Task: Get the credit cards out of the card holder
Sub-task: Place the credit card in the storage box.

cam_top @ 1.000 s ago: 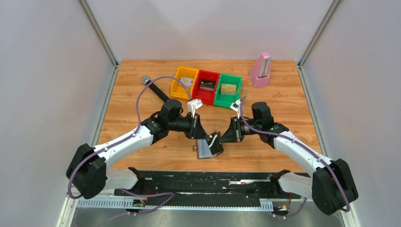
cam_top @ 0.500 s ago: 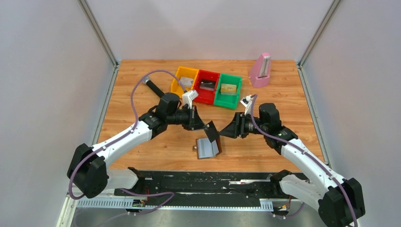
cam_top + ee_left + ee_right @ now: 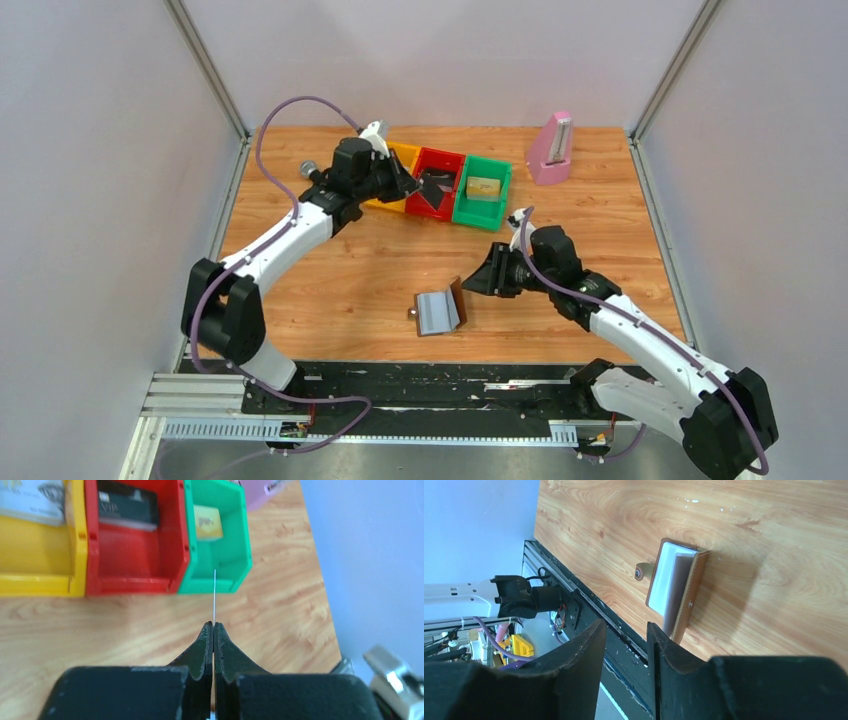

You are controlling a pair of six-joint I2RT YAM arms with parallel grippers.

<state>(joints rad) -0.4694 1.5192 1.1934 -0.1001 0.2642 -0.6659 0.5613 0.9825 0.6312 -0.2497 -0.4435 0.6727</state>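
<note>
The card holder [image 3: 437, 310] lies half open on the near table, brown outside, pale inside; the right wrist view shows it [image 3: 676, 590] ahead of the fingers. My right gripper [image 3: 478, 280] [image 3: 626, 630] hovers just right of it, open and empty. My left gripper [image 3: 412, 187] [image 3: 213, 625] is shut on a dark credit card [image 3: 435, 190], held over the front of the red bin [image 3: 440, 157]. In the left wrist view that card [image 3: 214, 592] shows edge-on as a thin pale line.
Yellow bin [image 3: 40, 575], red bin [image 3: 135, 555] and green bin [image 3: 483, 210] stand in a row at the back, each with a card inside. A pink metronome [image 3: 551, 148] stands at the back right. A black tool with a silver head [image 3: 308, 168] lies behind the left arm.
The left arm swung from the card holder to the back bins with the dark card. The right gripper let go of the holder, opened and stayed beside it.
</note>
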